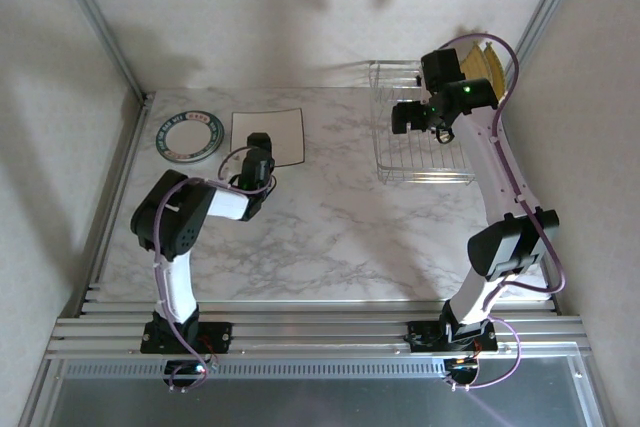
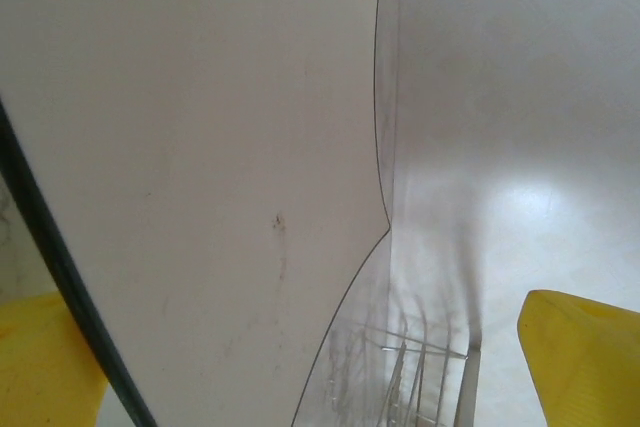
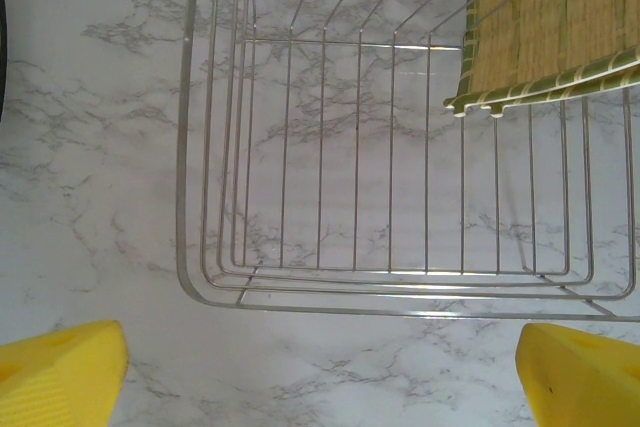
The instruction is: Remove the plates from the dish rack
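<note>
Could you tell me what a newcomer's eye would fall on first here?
The yellow grid-patterned plate sits in the far right corner of the wire dish rack, with the open right claw above the rack. Across the marble table, a round plate and a white square plate lie side by side.

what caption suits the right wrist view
Open right end effector near the silver wire dish rack holding a yellow grid-patterned square plate

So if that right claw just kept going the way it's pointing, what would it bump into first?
Most likely the near wire rim of the dish rack, which the right claw points down at, or the marble table just outside it; depth is unclear. The yellow grid-patterned plate stands off to the side.
</note>
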Tool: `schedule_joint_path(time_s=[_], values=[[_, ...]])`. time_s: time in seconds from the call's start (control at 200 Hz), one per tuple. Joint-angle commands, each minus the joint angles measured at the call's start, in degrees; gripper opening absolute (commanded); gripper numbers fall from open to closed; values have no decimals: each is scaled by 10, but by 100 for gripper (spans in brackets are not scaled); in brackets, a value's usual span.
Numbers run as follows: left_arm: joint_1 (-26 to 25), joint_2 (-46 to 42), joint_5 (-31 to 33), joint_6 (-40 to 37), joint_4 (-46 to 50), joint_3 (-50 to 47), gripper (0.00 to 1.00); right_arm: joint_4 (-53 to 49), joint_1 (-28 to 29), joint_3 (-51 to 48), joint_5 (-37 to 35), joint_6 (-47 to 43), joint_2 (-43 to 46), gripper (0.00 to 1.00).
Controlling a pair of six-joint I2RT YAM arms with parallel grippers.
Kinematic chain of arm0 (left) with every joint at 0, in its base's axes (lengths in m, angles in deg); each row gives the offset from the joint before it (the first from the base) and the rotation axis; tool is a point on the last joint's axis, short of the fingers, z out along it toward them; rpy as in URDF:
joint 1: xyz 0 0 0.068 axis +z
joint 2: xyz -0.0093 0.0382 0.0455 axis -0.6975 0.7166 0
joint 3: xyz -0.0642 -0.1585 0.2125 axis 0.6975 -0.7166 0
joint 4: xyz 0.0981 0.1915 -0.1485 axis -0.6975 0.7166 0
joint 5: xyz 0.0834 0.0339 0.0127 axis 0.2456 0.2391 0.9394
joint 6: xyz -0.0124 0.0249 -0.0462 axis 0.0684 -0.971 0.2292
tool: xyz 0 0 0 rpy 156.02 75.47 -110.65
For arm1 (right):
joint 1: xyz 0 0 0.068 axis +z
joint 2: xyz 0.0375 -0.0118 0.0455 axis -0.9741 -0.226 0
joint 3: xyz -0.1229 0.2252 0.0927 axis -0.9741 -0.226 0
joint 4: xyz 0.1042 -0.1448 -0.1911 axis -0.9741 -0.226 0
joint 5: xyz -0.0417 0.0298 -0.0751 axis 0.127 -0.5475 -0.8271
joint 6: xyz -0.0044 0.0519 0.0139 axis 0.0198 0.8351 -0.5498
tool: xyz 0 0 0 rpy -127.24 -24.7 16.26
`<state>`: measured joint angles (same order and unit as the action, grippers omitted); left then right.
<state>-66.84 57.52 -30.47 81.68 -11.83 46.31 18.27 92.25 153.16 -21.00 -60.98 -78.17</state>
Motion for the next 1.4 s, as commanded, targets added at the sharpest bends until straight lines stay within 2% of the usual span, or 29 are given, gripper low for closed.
schedule_joint_path(time_s=[0.0,0.285,0.686,0.966,1.066,1.166,1.357,1.397], values=[[1,-59,1,-24,50,2,100,8,5,-5,-1,6,19,99],[2,-113,2,-46,108,-4,100,20,4,-8,5,3,20,99],[2,-67,-34,-32,55,-32,100,26,2,-25,0,-1,33,99],[6,-66,-49,-75,70,-8,100,29,1,-28,-5,0,32,99],[10,-89,-53,-146,105,17,100,22,-7,-12,-7,-4,25,99],[37,-119,-89,-288,164,69,100,7,-25,25,-6,-9,13,99],[101,-160,-195,-594,404,248,100,-24,-76,123,-16,-25,-44,99],[110,-162,-191,-640,476,291,100,-32,-89,149,-21,-29,-63,99]])
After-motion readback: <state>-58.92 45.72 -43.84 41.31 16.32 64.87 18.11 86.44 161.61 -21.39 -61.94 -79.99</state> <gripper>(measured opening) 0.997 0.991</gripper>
